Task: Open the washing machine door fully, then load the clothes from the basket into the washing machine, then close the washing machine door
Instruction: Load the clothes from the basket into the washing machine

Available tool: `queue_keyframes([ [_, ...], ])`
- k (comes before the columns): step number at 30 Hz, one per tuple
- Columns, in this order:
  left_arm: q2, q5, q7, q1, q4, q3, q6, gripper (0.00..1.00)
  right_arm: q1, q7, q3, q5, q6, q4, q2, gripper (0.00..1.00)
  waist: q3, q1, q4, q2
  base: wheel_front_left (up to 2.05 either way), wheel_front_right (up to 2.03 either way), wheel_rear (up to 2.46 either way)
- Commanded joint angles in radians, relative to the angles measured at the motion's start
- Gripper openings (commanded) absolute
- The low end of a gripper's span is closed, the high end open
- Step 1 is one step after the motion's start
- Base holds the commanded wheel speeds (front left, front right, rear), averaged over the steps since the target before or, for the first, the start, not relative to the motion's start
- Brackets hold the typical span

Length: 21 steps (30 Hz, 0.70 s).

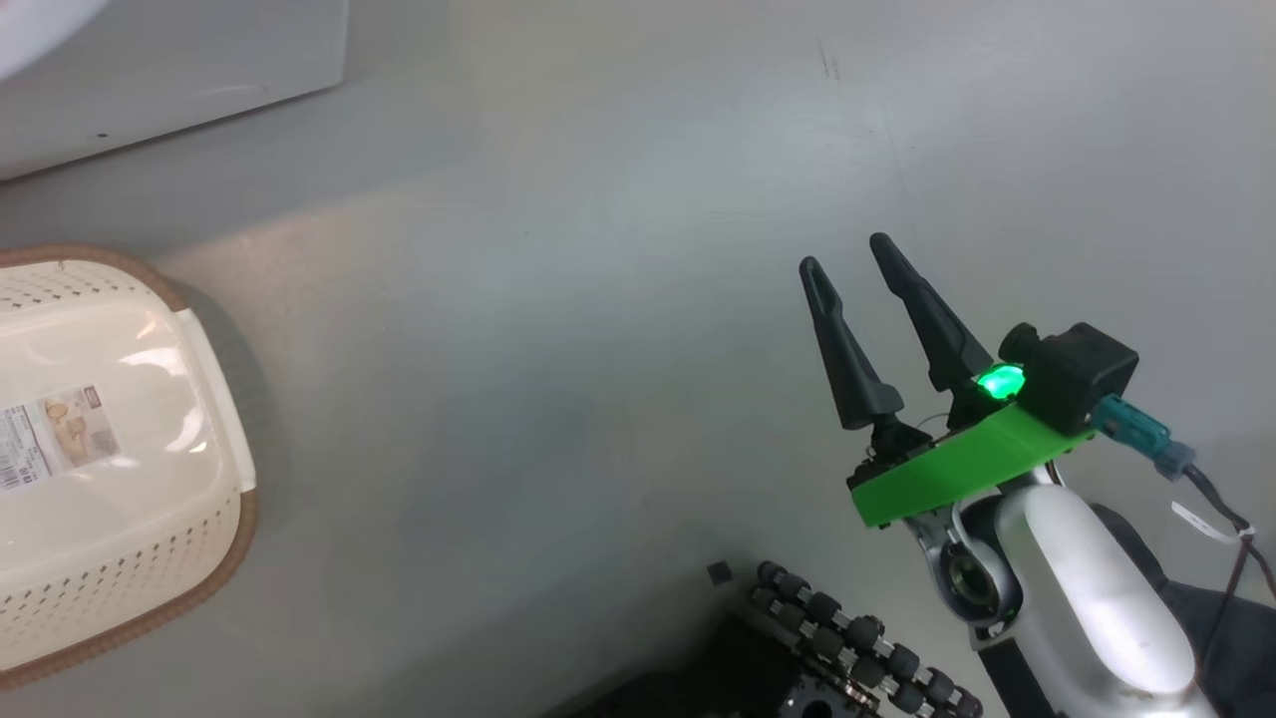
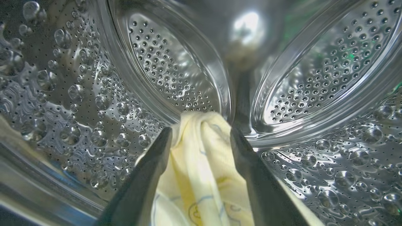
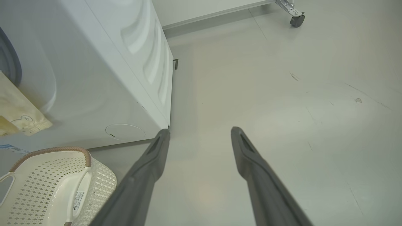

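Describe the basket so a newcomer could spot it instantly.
Find the big white washing machine. On the grey floor at the foot of its front panel sits the basket. Unlike the smooth machine, it is cream plastic with perforated sides and a brown rim.

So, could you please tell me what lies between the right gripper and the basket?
In the head view, the stretch between the basket and the right gripper is bare grey floor; nothing lies on it.

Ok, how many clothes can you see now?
2, possibly one garment: cream cloth between the left gripper's fingers in the drum, and a cream flap hanging down the washing machine's front. The basket shows none.
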<state>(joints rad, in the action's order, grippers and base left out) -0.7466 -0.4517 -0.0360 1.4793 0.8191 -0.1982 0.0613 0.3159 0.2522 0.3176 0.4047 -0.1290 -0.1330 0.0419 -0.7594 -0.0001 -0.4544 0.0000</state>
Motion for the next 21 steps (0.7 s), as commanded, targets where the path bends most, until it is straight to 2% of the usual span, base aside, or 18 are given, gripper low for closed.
queue_keyframes([
  [1,-0.05,-0.006,-0.01,0.018,-0.025,0.012,0.002,1.0,-0.002,0.009,0.005,0.001,-0.002,0.022,0.008,1.0,0.002,0.0001,0.004,0.0,0.0,0.0,0.0],
  [10,-0.034,-0.036,-0.016,-0.075,-0.028,0.012,-0.006,1.0,0.004,0.009,-0.021,-0.018,-0.002,0.016,0.008,1.0,0.026,0.0001,0.039,0.0,0.0,0.0,0.0],
  [21,0.02,-0.089,0.086,-0.317,-0.128,0.041,-0.057,1.0,-0.002,0.009,-0.072,-0.064,-0.002,0.017,0.008,1.0,0.087,0.0001,0.1,0.0,0.0,0.0,0.0],
])
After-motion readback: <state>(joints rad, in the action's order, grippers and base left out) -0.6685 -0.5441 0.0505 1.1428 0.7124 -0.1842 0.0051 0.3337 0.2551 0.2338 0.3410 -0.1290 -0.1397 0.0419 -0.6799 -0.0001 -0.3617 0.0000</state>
